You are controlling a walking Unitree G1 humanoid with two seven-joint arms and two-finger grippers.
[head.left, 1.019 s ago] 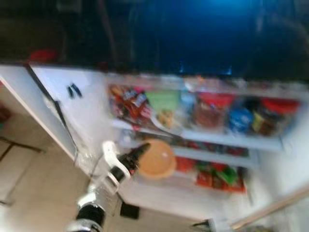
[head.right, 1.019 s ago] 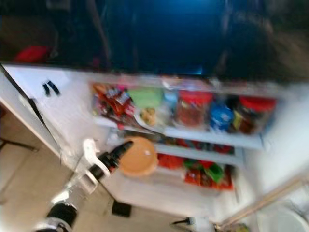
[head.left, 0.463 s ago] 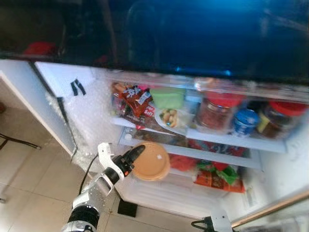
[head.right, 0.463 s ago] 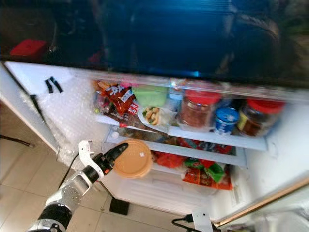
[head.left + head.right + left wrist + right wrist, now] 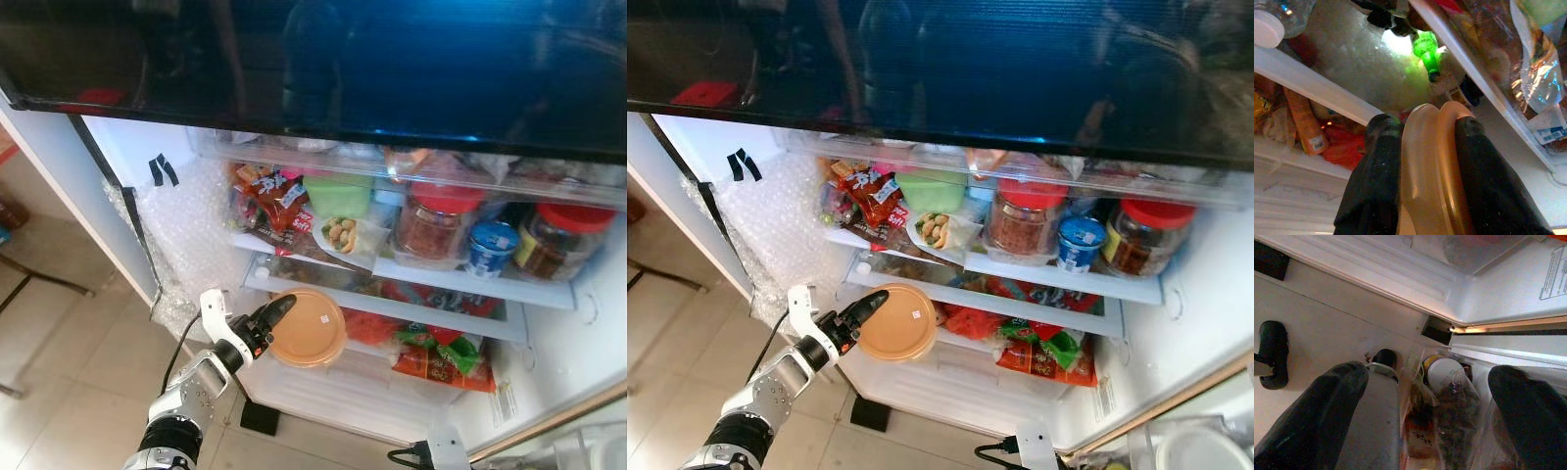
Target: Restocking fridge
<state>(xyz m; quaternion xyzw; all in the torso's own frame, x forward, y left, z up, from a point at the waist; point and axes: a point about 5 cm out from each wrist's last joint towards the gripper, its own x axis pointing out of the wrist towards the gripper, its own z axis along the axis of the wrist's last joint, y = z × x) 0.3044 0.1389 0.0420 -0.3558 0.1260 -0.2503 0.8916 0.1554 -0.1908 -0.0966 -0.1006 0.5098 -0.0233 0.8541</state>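
The left pincer [image 5: 272,315] clamps a round orange lidded container [image 5: 307,327] on edge, just ahead of the fridge's middle shelf [image 5: 392,308]. Beyond it, shelves already hold jars and packets; this container, I judge, remains unplaced. The right pincer [image 5: 1420,416] hangs wide, idle.

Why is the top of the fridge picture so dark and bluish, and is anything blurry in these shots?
In the eye views, the glossy dark panel above the shelves mirrors the room, giving bluish glare; the shelves and red-lidded jars look sharp. In the left wrist view, the left claw and its orange lidded container are close and soft, with a bright green glow behind. In the right wrist view, the fingers are blurred.
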